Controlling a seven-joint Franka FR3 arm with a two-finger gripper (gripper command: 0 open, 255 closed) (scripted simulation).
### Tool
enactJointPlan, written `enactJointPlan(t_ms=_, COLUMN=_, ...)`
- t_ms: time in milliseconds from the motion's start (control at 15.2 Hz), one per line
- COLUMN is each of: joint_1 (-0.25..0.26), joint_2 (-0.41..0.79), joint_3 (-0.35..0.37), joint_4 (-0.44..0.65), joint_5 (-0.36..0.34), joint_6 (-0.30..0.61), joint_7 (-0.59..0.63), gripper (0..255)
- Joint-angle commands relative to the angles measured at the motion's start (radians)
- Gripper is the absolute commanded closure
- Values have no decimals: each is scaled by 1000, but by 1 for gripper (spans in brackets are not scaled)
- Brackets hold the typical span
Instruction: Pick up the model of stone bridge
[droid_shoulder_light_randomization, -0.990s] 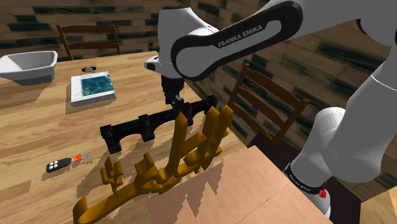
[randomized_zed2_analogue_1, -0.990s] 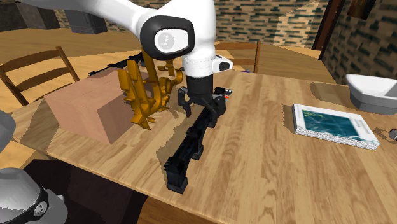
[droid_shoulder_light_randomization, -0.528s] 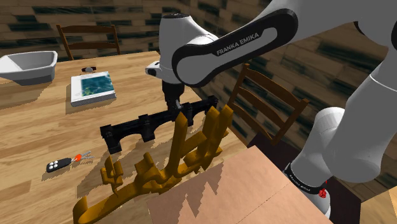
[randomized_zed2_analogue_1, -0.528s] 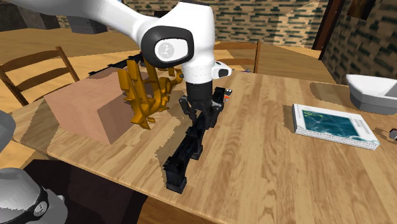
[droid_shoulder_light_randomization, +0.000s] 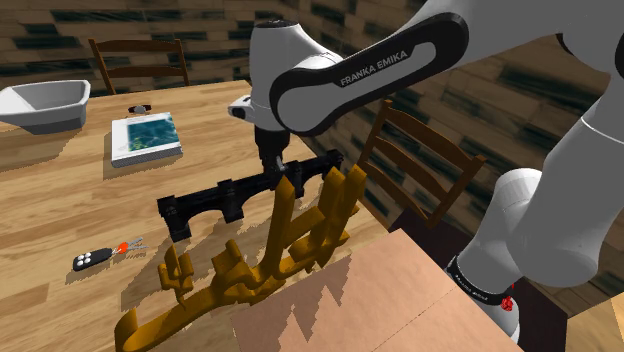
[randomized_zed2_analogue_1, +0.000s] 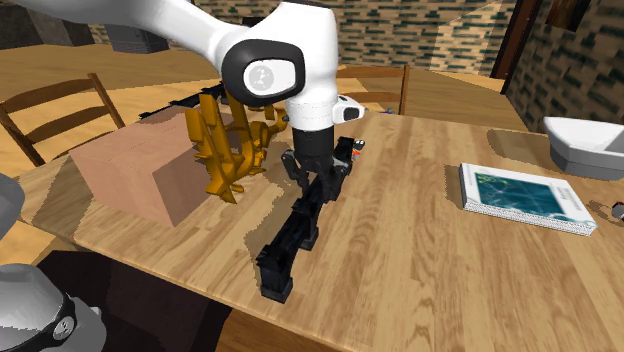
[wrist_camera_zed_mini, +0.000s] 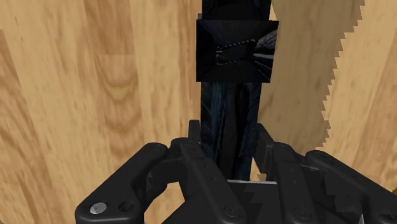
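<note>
The bridge model (droid_shoulder_light_randomization: 225, 200) is drawn all black, a long narrow span with block-like piers, lying flat on the wooden table (droid_shoulder_light_randomization: 60, 200). My black gripper (droid_shoulder_light_randomization: 275, 176) comes straight down near its middle and is shut on the span. In the second exterior view the gripper (randomized_zed2_analogue_1: 318, 186) clasps the bridge (randomized_zed2_analogue_1: 289, 243) near its middle. From the wrist, the fingers (wrist_camera_zed_mini: 207, 149) press both sides of the dark span (wrist_camera_zed_mini: 233, 58), which runs away from the hand over the wood.
An orange branching rack (droid_shoulder_light_randomization: 290, 240) stands right beside the gripper, by the tan stand box (droid_shoulder_light_randomization: 345, 305). Farther off lie a book (droid_shoulder_light_randomization: 146, 137), a white basin (droid_shoulder_light_randomization: 45, 103), a small dark object (droid_shoulder_light_randomization: 138, 108) and a key fob (droid_shoulder_light_randomization: 92, 260). A wooden chair (droid_shoulder_light_randomization: 415, 165) stands past the table edge.
A second ago the fingers stood apart over the bridge's middle part; they have closed on the span. Since half a second ago nothing has moved.
</note>
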Motion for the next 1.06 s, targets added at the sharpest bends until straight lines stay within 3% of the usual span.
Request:
enactJointPlan(t_ms=0, joint_1=0, joint_2=-7, joint_3=0, joint_4=13, joint_5=1, joint_6=-20, joint_7=0, gripper=255)
enactJointPlan(t_ms=990, joint_1=-1, joint_2=-60, joint_3=-1, joint_4=133, joint_5=3, joint_6=-193, joint_7=-2, gripper=255)
